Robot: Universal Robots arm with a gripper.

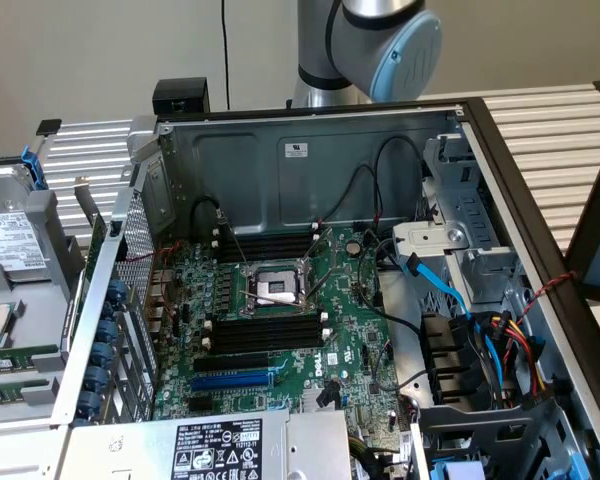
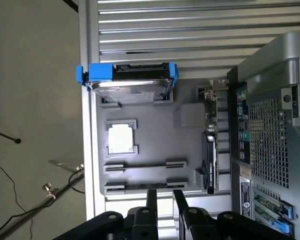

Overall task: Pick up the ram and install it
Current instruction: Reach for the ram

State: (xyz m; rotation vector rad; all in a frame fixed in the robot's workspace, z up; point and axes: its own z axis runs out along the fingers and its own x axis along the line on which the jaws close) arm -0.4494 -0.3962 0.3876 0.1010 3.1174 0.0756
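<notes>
Wrist view, ram [image 2: 145, 164] thin, dark, edge-on

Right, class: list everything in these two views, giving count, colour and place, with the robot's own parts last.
computer case: one, grey, open, centre of the exterior view
motherboard: one, green, inside the case
black slots: two banks, white end clips, either side of the processor socket
blue expansion slot: one, beside the nearer bank
parts tray: one, grey, beside the case
hard drive: one, silver, blue carrier, on the tray
ram: apparently two sticks, edge-on in tray holders
arm: one, silver and blue, behind the case
gripper: one, black, open, empty, nearest the ram
</notes>
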